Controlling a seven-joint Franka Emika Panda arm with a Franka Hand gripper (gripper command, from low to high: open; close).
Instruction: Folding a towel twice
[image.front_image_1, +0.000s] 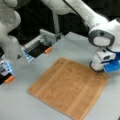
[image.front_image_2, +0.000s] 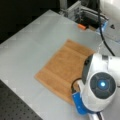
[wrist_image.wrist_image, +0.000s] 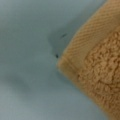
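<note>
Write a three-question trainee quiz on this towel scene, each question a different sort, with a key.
1. True or false: the towel is already folded in half.
2. The hand is lowest over the towel's: A) middle B) a corner C) no part.
3. Fill in: the towel lies on a grey ____.

Key: 1 false, it lies flat and unfolded. 2 B; the wrist view shows a corner close up. 3 table.

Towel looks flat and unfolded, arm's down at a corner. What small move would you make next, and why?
Probably ease the tool down onto that corner and pinch it. The towel lies spread flat on the table with no fold made, and the tool sits at its corner at a front view's right; the wrist view shows the corner's hem close below. The jaws are open.
</note>
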